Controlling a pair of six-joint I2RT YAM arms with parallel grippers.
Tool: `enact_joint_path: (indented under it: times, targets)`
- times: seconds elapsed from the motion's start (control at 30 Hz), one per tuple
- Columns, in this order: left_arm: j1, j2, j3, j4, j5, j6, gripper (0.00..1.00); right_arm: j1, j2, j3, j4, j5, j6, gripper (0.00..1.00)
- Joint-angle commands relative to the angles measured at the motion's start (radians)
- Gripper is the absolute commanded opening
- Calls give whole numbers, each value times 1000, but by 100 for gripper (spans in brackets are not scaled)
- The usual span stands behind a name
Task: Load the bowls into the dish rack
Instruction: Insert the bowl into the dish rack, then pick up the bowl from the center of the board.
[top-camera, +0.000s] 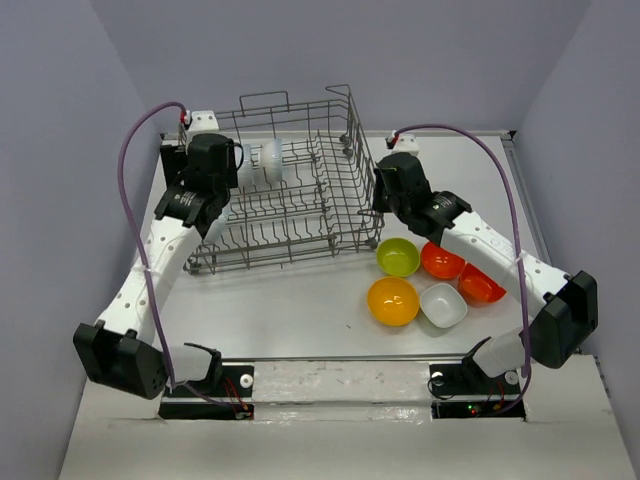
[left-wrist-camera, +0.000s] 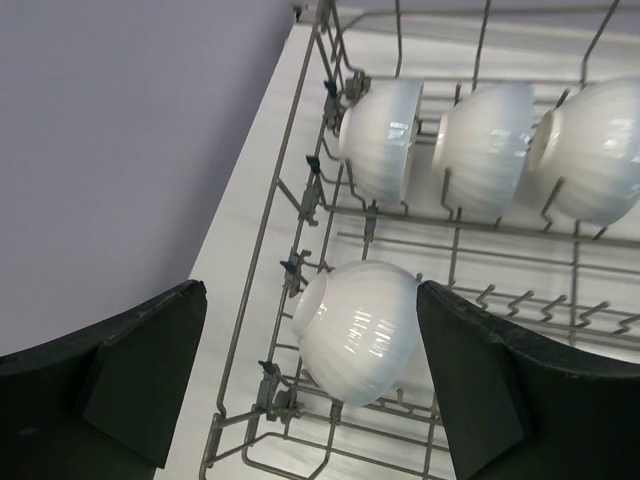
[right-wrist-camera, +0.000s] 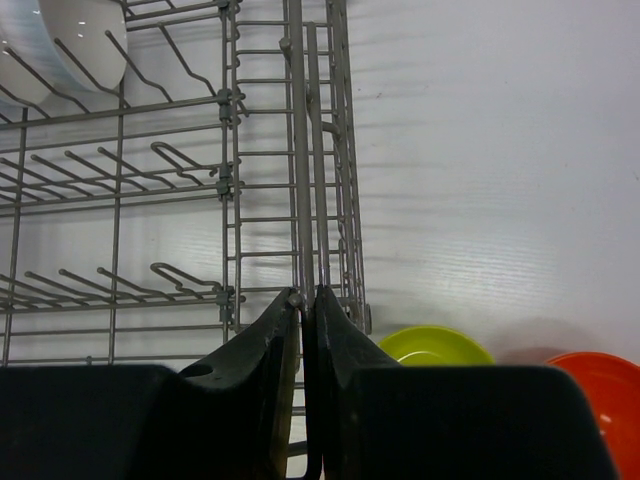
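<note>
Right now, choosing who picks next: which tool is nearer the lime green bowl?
Right. The right tool pinches the right wall of the dish rack just beyond the lime green bowl; the left tool hangs open over the rack's left side.

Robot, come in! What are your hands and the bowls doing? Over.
Left gripper open above the dish rack. Right gripper shut on dish rack side wire. Four white bowls racked, five bowls wait on table. Nothing blocking.
</note>
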Motion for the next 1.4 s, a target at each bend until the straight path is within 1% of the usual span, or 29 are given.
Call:
enact_joint_path:
  times: [0.0, 0.03, 0.1, 0.13, 0.2, 0.23, 0.37, 0.4, 0.47, 0.5, 0.53, 0.57, 0.6, 0.67, 0.7, 0.77, 0.93, 0.97, 1.03, 1.07, 1.1, 1.13, 1.27, 1.37]
  targets:
    - [-16, -90, 85, 76, 25, 8, 99, 4, -24, 132, 26, 20, 17, 26]
    - [-17, -96, 92, 71, 19, -1, 99, 4, -21, 142, 24, 14, 17, 32]
    - [-17, -115, 118, 57, 14, -27, 99, 4, -13, 172, 22, 14, 17, 39]
    - [-17, -124, 121, 56, 19, -33, 99, 4, -10, 179, 22, 15, 13, 45]
    - [-17, -158, 109, 66, 40, -42, 99, 4, -5, 196, 22, 26, 7, 53]
    - [-17, -167, 102, 74, 78, -45, 99, 4, -2, 211, 22, 32, 3, 56]
    - [-17, -237, 45, 121, 172, -76, 99, 4, -17, 245, -4, 96, 3, 62]
    - [-17, -259, 2, 137, 184, -84, 99, 4, -28, 244, -16, 118, 4, 63]
    - [-17, -360, -74, 196, 226, -102, 99, 4, -80, 209, -57, 222, 16, 66]
    - [-20, -388, -104, 241, 246, -116, 99, 4, -103, 157, -82, 291, 24, 66]
    - [-23, -411, -130, 261, 247, -122, 99, 4, -129, 156, -91, 323, 32, 67]
    - [-26, -435, -180, 282, 259, -119, 99, 4, -186, 85, -100, 357, 38, 68]
    - [-31, -469, -199, 296, 276, -119, 99, 4, -212, 45, -121, 381, 47, 70]
    - [-40, -488, -222, 309, 293, -128, 99, -6, -261, -30, -152, 440, 87, 71]
    - [-48, -500, -236, 310, 324, -137, 99, -18, -304, -91, -190, 448, 117, 71]
    - [-60, -517, -266, 327, 342, -151, 99, -28, -346, -141, -238, 452, 156, 72]
    - [-101, -543, -310, 356, 393, -148, 99, -29, -461, -202, -415, 393, 253, 70]
    - [-114, -540, -320, 356, 402, -145, 99, -29, -468, -213, -456, 365, 257, 68]
    - [-120, -537, -331, 362, 411, -145, 99, -29, -478, -232, -487, 343, 282, 66]
    - [-120, -534, -336, 365, 430, -139, 99, -29, -482, -258, -491, 299, 289, 66]
    - [-120, -529, -339, 367, 433, -137, 99, -29, -482, -270, -493, 273, 291, 65]
    - [-120, -528, -339, 365, 434, -134, 99, -29, -472, -287, -493, 209, 287, 64]
    - [-120, -529, -342, 368, 434, -128, 99, -29, -444, -325, -490, 109, 290, 58]
    - [-121, -529, -349, 370, 434, -125, 99, -29, -453, -423, -444, 11, 294, 56]
